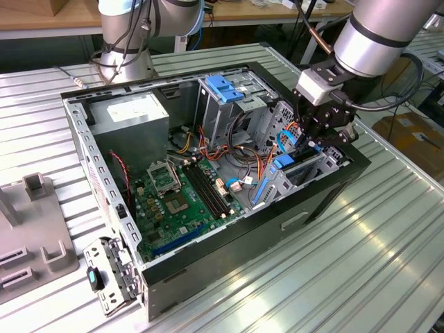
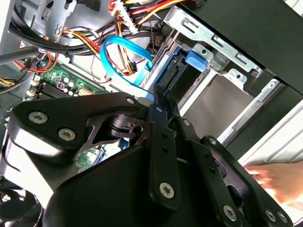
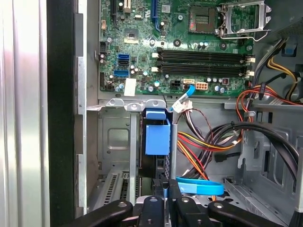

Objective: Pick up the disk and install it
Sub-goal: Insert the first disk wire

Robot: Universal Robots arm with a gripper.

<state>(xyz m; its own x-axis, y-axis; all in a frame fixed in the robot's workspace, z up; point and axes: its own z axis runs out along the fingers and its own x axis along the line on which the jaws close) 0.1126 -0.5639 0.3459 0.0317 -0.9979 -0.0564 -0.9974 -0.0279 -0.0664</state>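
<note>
The disk (image 1: 283, 164), a dark drive in a bright blue carrier, stands on edge in the metal drive bay (image 1: 312, 170) at the exterior view's right end of the open computer case (image 1: 229, 239). My gripper (image 1: 309, 142) is right above it. In the first wrist view its black fingers (image 3: 161, 203) are drawn together on the upper edge of the disk (image 3: 157, 137). The second wrist view shows the gripper (image 2: 158, 101) meeting the disk (image 2: 195, 59) at the bay's mouth, with the lower part of the drive hidden in the bay.
A blue data cable (image 3: 199, 187) and bundles of coloured wires (image 3: 208, 142) lie beside the bay. The motherboard (image 1: 180, 201), grey power supply (image 1: 132, 114) and a cage with a ridged blue latch (image 1: 225, 87) fill the case. A person's hand (image 2: 277, 182) rests outside it.
</note>
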